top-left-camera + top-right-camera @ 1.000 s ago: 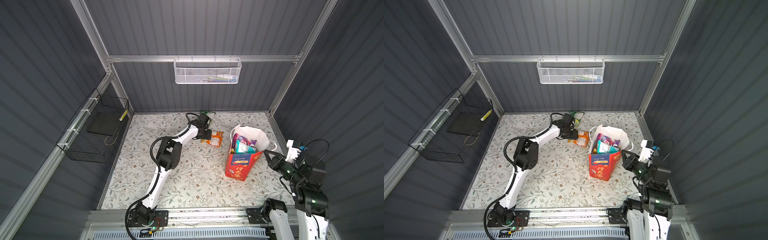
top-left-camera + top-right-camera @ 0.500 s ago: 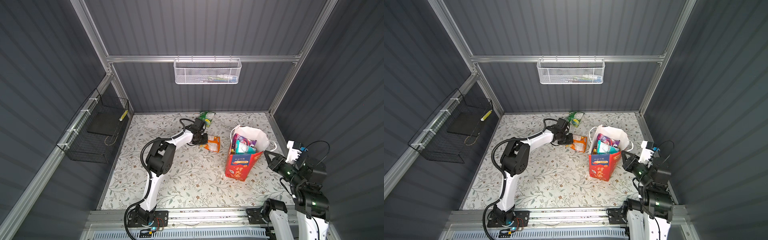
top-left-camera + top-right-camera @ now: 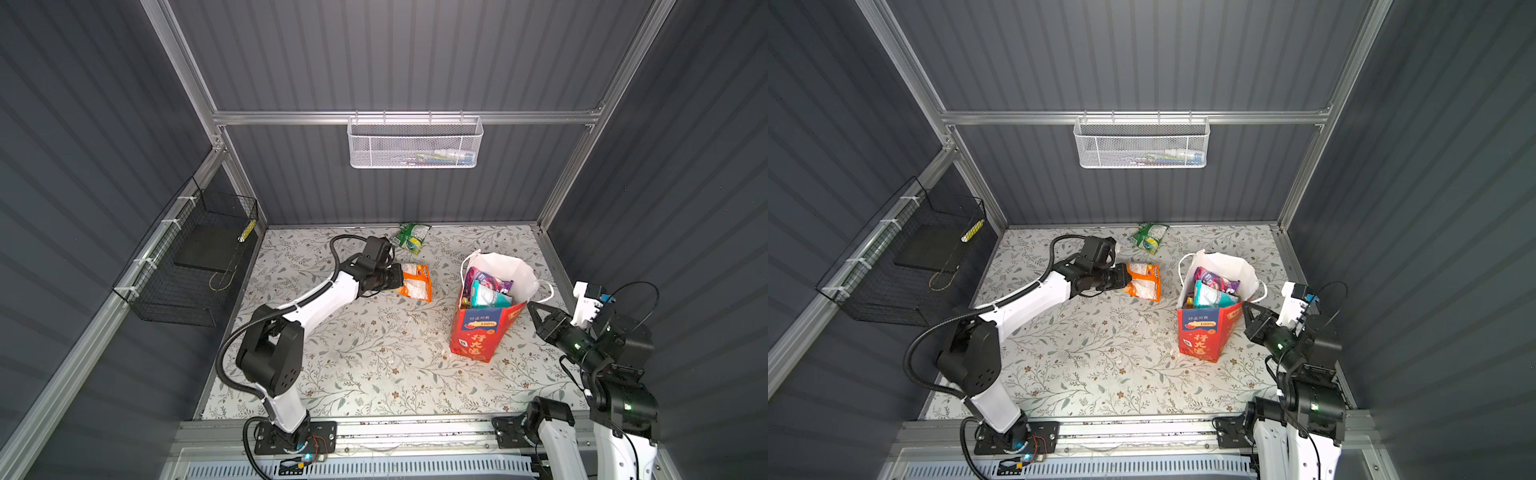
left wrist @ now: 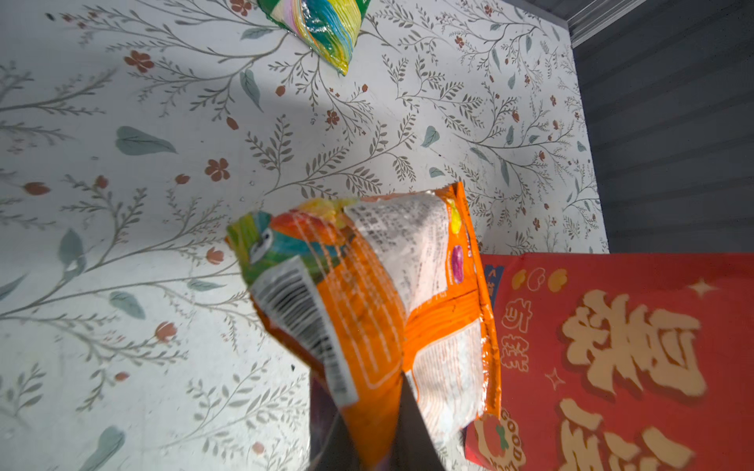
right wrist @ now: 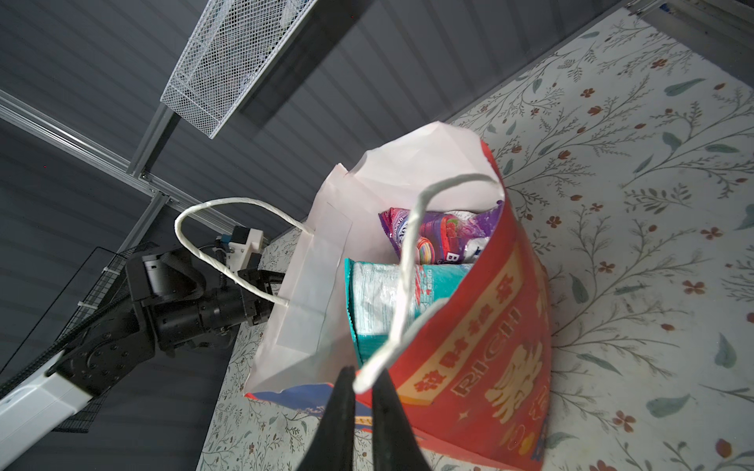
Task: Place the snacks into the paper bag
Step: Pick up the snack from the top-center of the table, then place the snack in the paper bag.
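Left pincer [image 3: 400,277] clamped shut on one edge of an orange packet [image 3: 415,283], packet jutting toward 3 o'clock over the floral surface [image 3: 365,357]. At 12 o'clock from it, near the back wall, a green packet [image 3: 411,237] lying flat. At 4 o'clock, close by, a red bag [image 3: 478,336] standing upright, mouth open, white inside. Inside the bag, a purple packet [image 3: 490,279] and a teal packet [image 3: 488,297], both sitting below the rim. At 3 o'clock of the bag, right pincer [image 5: 364,379], fingers almost together, pinching a white cord handle [image 5: 406,261].
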`<move>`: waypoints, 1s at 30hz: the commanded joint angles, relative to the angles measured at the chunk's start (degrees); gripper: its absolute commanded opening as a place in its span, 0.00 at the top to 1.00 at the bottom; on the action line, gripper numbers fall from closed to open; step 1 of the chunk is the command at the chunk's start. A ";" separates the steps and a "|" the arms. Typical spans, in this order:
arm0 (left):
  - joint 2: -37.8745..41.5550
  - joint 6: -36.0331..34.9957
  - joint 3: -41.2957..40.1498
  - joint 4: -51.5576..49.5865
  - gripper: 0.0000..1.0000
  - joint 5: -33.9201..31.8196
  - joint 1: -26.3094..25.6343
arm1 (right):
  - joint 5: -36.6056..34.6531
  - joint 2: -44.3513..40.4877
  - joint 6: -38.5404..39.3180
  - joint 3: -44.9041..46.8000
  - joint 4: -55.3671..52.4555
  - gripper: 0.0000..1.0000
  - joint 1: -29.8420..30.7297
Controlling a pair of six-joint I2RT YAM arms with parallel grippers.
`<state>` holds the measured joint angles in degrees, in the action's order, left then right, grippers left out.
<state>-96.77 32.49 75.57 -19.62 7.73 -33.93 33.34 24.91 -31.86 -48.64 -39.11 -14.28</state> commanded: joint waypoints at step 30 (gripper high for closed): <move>14.43 -8.85 26.83 -7.63 0.85 -9.95 -23.54 | 0.64 -1.19 0.92 -1.19 -1.76 0.86 -0.09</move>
<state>-79.02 27.51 98.50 -28.32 -0.19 -54.02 33.45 24.25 -31.44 -48.71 -40.60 -14.28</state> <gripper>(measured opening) 0.156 0.137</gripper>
